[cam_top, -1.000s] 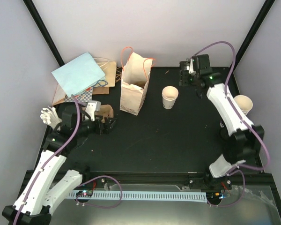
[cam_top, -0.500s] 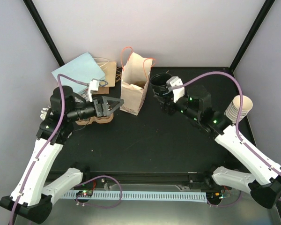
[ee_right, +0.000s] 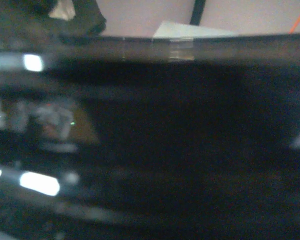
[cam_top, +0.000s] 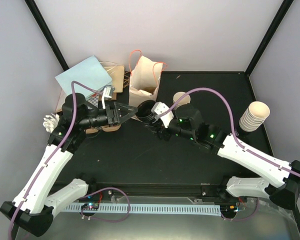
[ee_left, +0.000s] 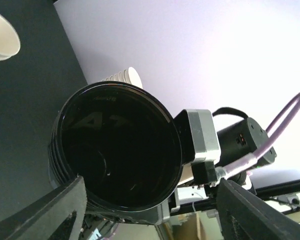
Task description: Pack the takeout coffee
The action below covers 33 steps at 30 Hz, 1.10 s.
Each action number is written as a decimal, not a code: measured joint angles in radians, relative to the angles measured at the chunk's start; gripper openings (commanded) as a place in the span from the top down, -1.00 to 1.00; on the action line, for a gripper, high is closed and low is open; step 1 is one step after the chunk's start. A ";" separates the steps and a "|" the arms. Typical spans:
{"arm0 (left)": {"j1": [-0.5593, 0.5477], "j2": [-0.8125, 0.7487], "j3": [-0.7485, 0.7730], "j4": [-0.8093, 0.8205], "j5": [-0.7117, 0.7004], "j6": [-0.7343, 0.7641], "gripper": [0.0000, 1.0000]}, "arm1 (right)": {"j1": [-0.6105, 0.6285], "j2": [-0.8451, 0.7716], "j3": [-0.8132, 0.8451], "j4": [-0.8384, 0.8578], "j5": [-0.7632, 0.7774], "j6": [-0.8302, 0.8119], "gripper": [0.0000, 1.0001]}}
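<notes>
- While the right gripper [cam_top: 151,115] stands clamped on what looks like a black lid stack [ee_left: 120,150], holding it off the table [cam_top: 140,155] between the 2 arms, the left gripper [cam_top: 131,111] faces the stack's open side with its jaws spread, 1 finger on each side of the rim. I cannot tell whether either pad touches it yet.
- The step in hand looks like pulling 1 lid off that stack, so packing is at an early stage. The 1 takeout coffee cup [cam_top: 178,99] stands open and unlidded on the table, near the right side of the paper bag [cam_top: 142,92] and partly behind the right arm's cable [cam_top: 210,93].
- To do it well, the left fingers should close only on the outermost rim. Gripping across 2 or more ribs would likely bring several lids off together.
- The pull should run straight along the stack's axis against a firm right grip. A sideways twist could wedge the nested lids or knock the stack loose.
- Thin plastic will probably flex, so a light squeeze is wiser than a hard one.
- Well apart, at the table's right edge, the spare cups [cam_top: 254,116] sit nested.
</notes>
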<state>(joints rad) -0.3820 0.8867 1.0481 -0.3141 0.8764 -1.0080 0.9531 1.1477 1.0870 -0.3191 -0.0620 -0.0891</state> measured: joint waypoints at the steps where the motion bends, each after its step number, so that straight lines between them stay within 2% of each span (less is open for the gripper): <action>1: 0.000 0.002 -0.001 0.000 0.001 -0.004 -0.37 | 0.010 0.008 0.000 -0.007 0.008 -0.008 -0.31; 4: 0.001 0.012 -0.012 -0.014 0.000 -0.010 -0.30 | 0.019 0.023 0.001 -0.030 0.047 -0.026 -0.30; 9: 0.000 0.042 -0.013 -0.050 0.001 0.002 -0.31 | 0.038 0.040 0.002 -0.053 0.061 -0.060 -0.30; 14: 0.000 0.046 -0.014 -0.102 -0.009 0.032 -0.53 | 0.047 0.047 0.008 -0.089 0.076 -0.090 -0.31; 23: 0.000 0.051 -0.002 -0.267 -0.070 0.117 -0.66 | 0.049 0.058 0.009 -0.108 0.126 -0.115 -0.32; 27: 0.000 0.050 0.034 -0.348 -0.136 0.158 -0.97 | 0.049 0.058 0.009 -0.107 0.144 -0.116 -0.34; 33: 0.008 0.042 0.049 -0.428 -0.203 0.180 -0.98 | 0.049 0.058 0.009 -0.097 0.158 -0.127 -0.34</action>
<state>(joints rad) -0.3744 0.9287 1.0973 -0.7425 0.6731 -0.8284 1.0023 1.2053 1.0958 -0.4160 0.0959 -0.2157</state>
